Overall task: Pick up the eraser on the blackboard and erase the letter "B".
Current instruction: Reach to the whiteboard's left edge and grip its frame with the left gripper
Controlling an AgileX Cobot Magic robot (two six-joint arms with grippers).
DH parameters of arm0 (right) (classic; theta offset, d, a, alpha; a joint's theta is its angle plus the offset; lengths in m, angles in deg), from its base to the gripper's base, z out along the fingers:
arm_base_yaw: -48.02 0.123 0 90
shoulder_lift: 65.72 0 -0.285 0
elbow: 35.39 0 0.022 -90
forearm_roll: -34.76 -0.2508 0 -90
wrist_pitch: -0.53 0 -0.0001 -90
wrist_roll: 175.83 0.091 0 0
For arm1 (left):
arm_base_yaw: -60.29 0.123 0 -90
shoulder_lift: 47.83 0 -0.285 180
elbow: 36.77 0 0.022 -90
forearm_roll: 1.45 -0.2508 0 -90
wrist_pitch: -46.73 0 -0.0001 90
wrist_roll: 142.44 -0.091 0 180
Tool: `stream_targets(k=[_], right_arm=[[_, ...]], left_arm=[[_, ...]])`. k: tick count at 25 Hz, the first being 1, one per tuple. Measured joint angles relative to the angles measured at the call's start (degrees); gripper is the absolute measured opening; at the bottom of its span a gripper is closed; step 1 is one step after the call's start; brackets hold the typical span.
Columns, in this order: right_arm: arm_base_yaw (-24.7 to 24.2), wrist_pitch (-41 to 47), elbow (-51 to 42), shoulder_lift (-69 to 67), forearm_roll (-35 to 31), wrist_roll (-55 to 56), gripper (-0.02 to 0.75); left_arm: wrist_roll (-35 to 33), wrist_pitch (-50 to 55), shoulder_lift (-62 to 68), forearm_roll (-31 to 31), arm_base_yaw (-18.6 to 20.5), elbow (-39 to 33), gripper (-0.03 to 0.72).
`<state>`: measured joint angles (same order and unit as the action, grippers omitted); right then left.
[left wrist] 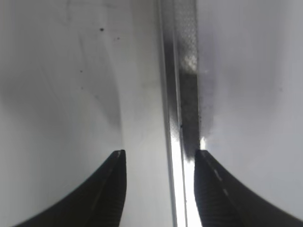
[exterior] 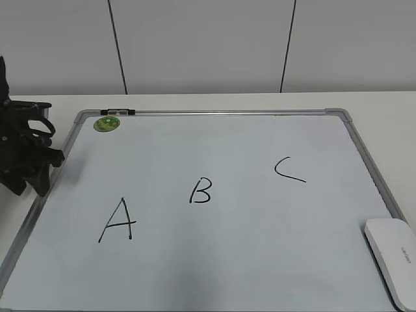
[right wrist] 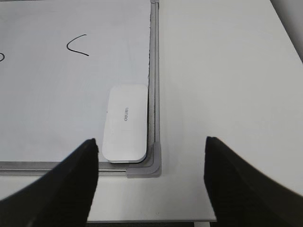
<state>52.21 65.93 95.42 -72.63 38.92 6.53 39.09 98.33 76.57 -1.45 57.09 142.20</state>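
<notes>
The blackboard is a pale whiteboard with a silver frame, lying flat on the table. A black "A", the letter "B" and a "C" are drawn on it. The white eraser lies in the board's near right corner; the right wrist view shows it against the frame. My right gripper is open and empty, above the table near that corner, out of the exterior view. My left gripper is open and empty over the board's left frame edge; its arm is at the far left.
A round green sticker and a black clip sit at the board's far left corner. White table surrounds the board. A wall stands behind. The table's front edge is just below the right gripper.
</notes>
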Motion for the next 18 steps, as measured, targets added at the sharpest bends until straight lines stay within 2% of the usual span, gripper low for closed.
stream_targets(k=[12, 18], right_arm=[[0.0, -0.1, 0.0, 0.0, 0.0, 0.0, 0.519], [0.0, -0.1, 0.0, 0.0, 0.0, 0.0, 0.519]], left_arm=[[-0.1, 0.5, 2.8, 0.0, 0.0, 2.2, 0.328], [-0.1, 0.6, 2.8, 1.3, 0.0, 2.3, 0.260]])
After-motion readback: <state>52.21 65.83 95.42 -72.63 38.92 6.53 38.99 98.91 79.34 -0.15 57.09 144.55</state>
